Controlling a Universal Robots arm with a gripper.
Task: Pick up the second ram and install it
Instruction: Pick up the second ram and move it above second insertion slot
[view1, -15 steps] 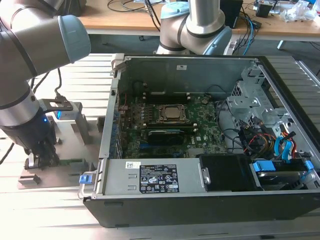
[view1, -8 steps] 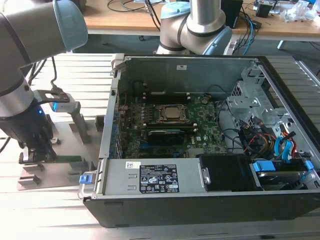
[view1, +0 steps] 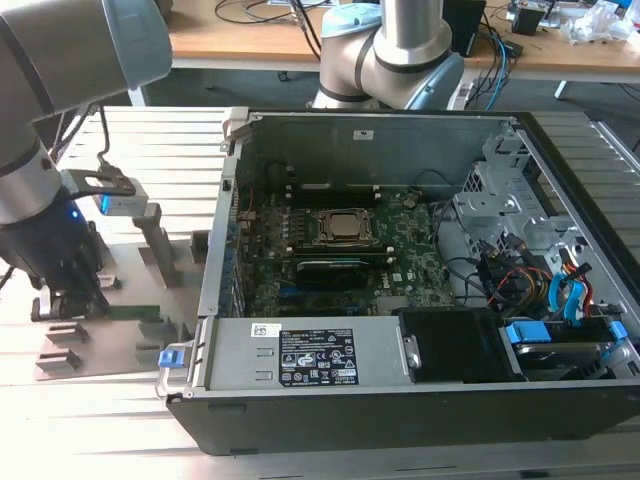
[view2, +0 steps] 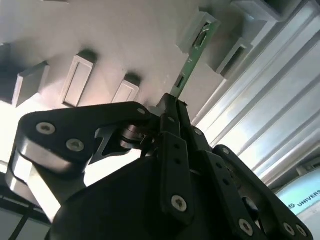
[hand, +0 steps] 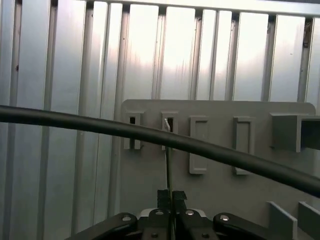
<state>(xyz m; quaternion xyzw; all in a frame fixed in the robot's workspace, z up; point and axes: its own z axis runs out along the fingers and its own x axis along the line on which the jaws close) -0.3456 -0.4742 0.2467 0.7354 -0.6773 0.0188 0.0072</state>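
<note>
Evidently the gripper (view2: 174, 102) pinches the second ram (view2: 190, 62), whose far end is now above a slot of the grey holder tray (view2: 125, 30), so a straight, untwisted lift away from that slot looks safest.

The exterior view looks down from afar over the open black computer case (view1: 400, 425). Both wrist views look closely past the black gripper (view2: 172, 102) (hand: 169, 192), sharing the grey slotted plastic tray (view2: 125, 35) (hand: 215, 200) and slim green ram (view2: 189, 67) (hand: 168, 160)
</note>
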